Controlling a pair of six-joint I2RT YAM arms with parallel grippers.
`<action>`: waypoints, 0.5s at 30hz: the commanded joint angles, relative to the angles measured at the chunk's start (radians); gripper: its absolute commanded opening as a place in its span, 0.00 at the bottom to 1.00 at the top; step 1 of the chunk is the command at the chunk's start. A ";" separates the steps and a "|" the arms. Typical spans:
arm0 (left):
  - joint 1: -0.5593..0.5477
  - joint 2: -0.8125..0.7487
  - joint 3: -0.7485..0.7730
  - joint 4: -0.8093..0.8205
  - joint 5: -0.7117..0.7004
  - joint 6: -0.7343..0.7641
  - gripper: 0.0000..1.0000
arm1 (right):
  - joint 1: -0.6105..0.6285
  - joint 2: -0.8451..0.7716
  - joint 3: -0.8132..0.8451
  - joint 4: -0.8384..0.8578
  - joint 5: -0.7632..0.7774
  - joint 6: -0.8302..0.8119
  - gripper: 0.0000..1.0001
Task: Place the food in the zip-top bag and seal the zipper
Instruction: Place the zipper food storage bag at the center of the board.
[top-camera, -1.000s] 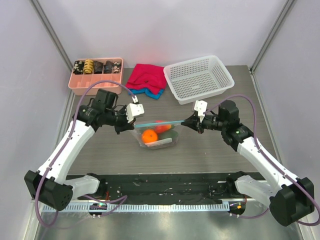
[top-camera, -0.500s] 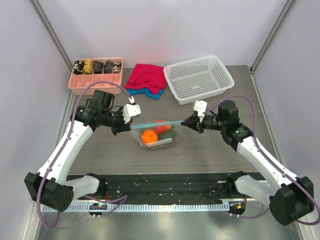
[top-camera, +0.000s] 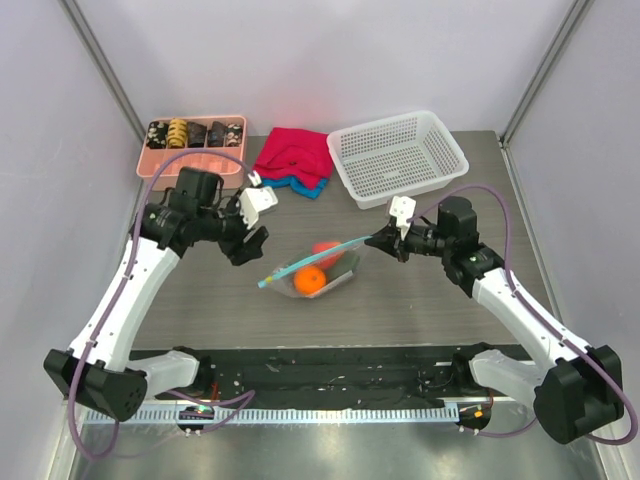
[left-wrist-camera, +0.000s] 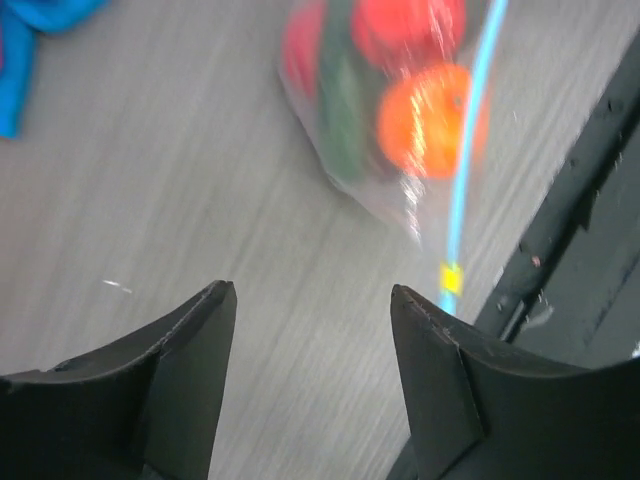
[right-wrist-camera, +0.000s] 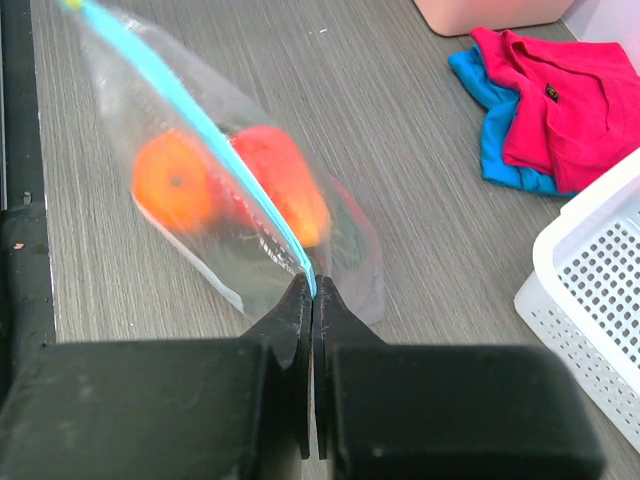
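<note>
You're about done: orange (left-wrist-camera: 425, 115), tomato (left-wrist-camera: 410, 25) and a green piece (left-wrist-camera: 345, 120) sit in the zip-top bag (top-camera: 325, 278) on the table (top-camera: 420, 310), zipper (left-wrist-camera: 472, 150) looks shut, right gripper (right-wrist-camera: 311, 295) pinching its end, left gripper (left-wrist-camera: 312, 290) spread open and empty.

L wrist view motion-blurred: bag (left-wrist-camera: 350, 110) contents just red, green, orange smears. R wrist: basket (right-wrist-camera: 590, 290) cut off at right edge, tray (right-wrist-camera: 490, 12) at top. Zipper (right-wrist-camera: 190, 127) sealed or not, can't tell.

Across the back sit a pink snack tray (top-camera: 186, 171), red and blue cloths (top-camera: 292, 155), and a white mesh basket (top-camera: 400, 158).
</note>
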 joint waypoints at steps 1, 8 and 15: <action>-0.119 0.048 0.136 0.086 -0.078 -0.164 0.67 | 0.002 0.008 0.039 0.089 -0.018 0.009 0.01; -0.285 0.159 0.177 0.096 -0.132 -0.359 0.67 | 0.015 0.015 0.054 0.128 -0.021 0.049 0.01; -0.385 0.206 0.134 0.230 -0.235 -0.474 0.59 | 0.032 0.028 0.063 0.161 -0.028 0.054 0.01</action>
